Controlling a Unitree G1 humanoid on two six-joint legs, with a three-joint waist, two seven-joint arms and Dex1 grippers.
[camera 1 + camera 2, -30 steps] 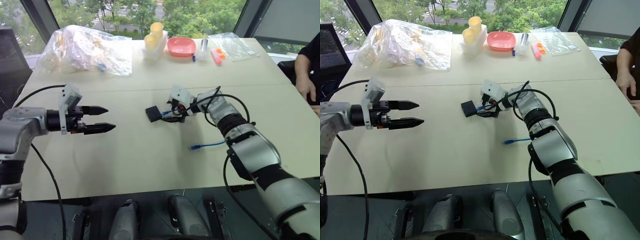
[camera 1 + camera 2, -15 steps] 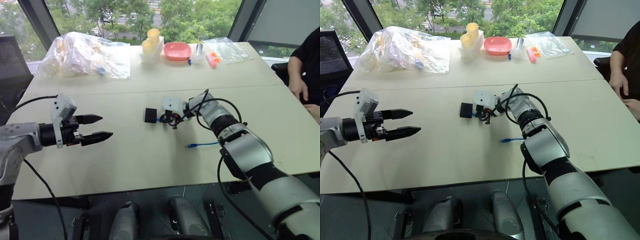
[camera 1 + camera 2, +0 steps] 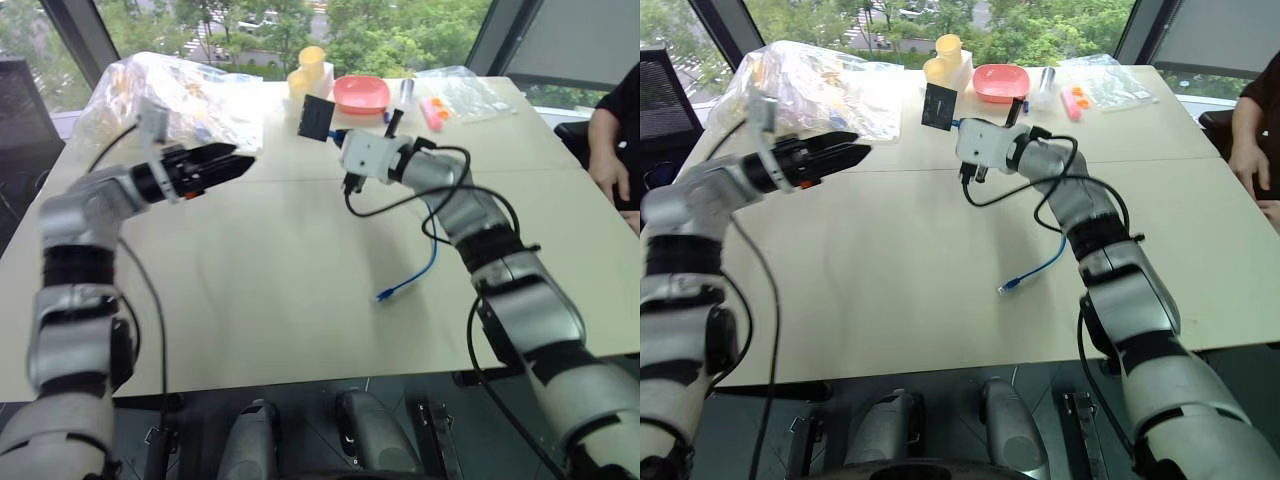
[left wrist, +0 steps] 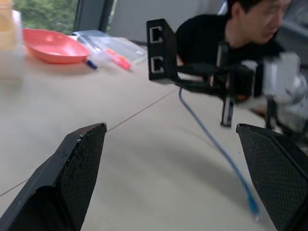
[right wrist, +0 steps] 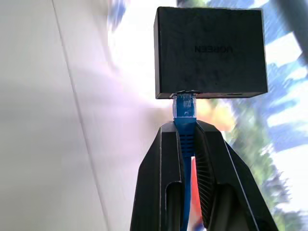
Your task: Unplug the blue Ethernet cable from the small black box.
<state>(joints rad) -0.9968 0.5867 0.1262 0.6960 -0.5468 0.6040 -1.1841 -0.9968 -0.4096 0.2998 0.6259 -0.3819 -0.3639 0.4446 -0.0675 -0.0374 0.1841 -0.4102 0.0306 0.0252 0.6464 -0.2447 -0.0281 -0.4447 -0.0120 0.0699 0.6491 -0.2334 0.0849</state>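
I have the right gripper [image 5: 186, 139] clamped on the blue Ethernet cable [image 5: 185, 126] just behind its clear plug, its jaws pinched tight around the cord. The plug is seated in the port of the small black box [image 5: 210, 53], which hangs off the end of the cable in the air above the table [image 3: 250, 290], in front of the pink dish [image 3: 362, 94] and the yellow cups [image 3: 310, 66]. From the gripper the cable droops in a loop to the tabletop, where its free plug [image 3: 383, 294] lies. My left gripper [image 3: 228, 160] hovers a short way from the box with its jaws spread wide and nothing between them; in its wrist view the box's two open ports face it. A person sits at the table's far right edge. As I judge it, the lift is done but the unplugging is not: the left jaws must take hold of the box before the plug can be pulled out.
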